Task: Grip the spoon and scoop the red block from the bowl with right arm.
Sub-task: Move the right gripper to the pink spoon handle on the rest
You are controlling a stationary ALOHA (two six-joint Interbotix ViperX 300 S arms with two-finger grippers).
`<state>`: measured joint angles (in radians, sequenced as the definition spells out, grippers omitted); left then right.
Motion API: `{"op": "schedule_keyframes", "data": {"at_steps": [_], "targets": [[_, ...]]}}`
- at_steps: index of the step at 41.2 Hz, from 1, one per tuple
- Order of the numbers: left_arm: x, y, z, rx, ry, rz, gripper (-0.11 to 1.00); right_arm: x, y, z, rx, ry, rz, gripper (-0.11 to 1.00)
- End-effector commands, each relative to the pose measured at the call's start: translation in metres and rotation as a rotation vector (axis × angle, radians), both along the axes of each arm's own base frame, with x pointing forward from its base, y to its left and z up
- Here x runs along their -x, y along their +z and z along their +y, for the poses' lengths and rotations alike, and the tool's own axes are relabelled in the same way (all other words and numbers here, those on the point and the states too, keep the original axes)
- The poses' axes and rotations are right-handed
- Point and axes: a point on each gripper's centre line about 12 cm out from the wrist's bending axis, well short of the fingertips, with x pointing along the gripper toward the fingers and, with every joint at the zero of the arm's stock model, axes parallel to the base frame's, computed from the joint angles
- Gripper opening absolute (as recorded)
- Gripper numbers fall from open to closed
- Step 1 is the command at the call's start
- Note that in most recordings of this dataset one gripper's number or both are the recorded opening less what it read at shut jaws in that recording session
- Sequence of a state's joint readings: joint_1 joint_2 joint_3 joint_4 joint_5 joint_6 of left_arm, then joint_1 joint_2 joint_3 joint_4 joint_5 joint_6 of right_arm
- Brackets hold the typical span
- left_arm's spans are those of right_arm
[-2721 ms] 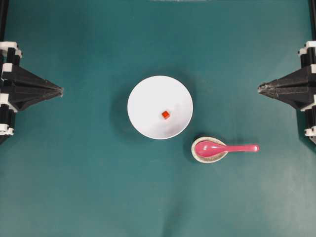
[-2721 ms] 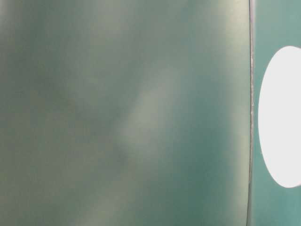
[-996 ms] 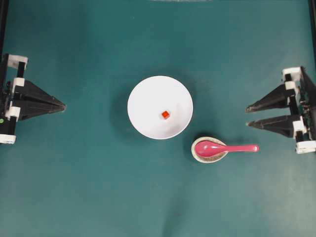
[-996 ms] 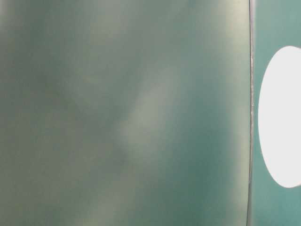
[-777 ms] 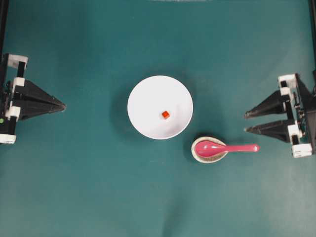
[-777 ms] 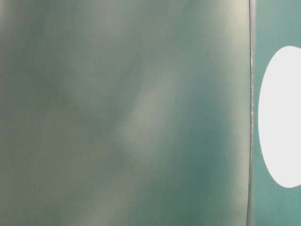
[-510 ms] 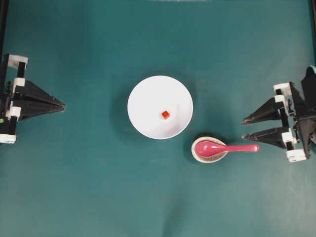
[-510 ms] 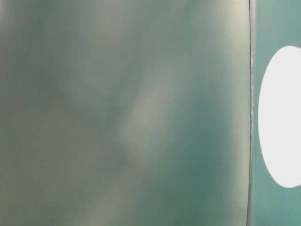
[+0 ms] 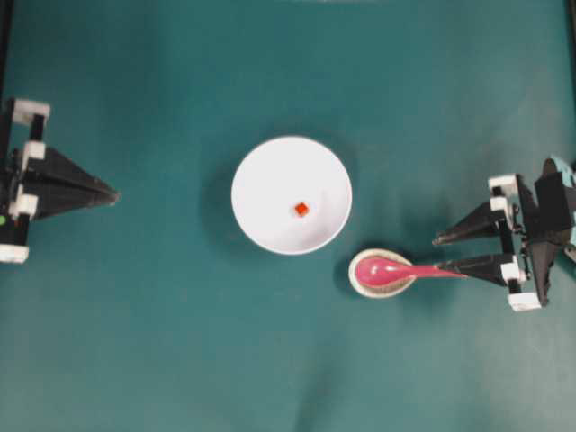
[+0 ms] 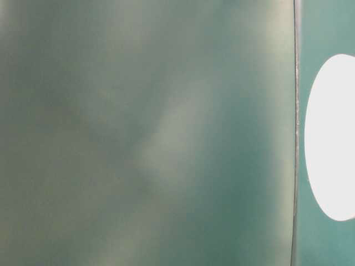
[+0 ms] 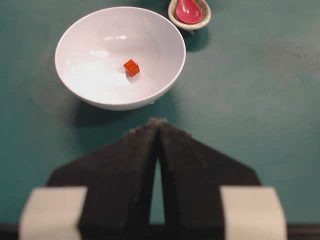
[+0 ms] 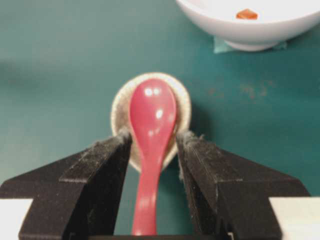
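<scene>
The pink spoon (image 9: pixel 387 268) lies with its oval end in a speckled beige rest (image 9: pixel 360 283), handle pointing right. My right gripper (image 9: pixel 438 255) is open and straddles the handle. In the right wrist view the spoon (image 12: pixel 150 130) runs between the two fingers with a gap on each side, and the gripper (image 12: pixel 154 136) touches nothing. The white bowl (image 9: pixel 270 180) sits at the table's middle with the red block (image 9: pixel 301 209) inside. My left gripper (image 9: pixel 112 193) stays shut at the far left, facing the bowl (image 11: pixel 90 85) and red block (image 11: pixel 131 67).
Green table surface surrounds the bowl and the rest. The rest (image 12: pixel 118 107) lies just in front of the right fingertips, and the bowl (image 12: pixel 250 27) stands beyond it to the right. The table-level view is a green blur with a white oval (image 10: pixel 330 138) at its right edge.
The right gripper, shut at first, has opened and moved toward the spoon until its fingers straddle the handle. The left gripper has moved down a little; the bowl, block and spoon have stayed put.
</scene>
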<state>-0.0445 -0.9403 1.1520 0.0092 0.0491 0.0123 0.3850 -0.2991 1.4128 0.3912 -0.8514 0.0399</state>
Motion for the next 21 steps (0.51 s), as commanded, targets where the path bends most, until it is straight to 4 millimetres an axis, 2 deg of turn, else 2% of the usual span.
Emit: {"op": "schedule_keyframes", "data": {"at_steps": [1,11,21], "targets": [[-0.003,0.01,0.001,-0.001,0.004,-0.023,0.0,-0.002,-0.002,0.007,-0.002,-0.001,-0.02,0.49],[-0.003,0.009,0.001,-0.001,0.004,-0.017,0.0,0.004,-0.02,0.018,0.014,-0.03,0.004,0.49],[-0.003,0.006,0.001,-0.003,0.004,0.011,0.0,0.012,-0.029,0.023,0.035,-0.022,0.034,0.48]]}}
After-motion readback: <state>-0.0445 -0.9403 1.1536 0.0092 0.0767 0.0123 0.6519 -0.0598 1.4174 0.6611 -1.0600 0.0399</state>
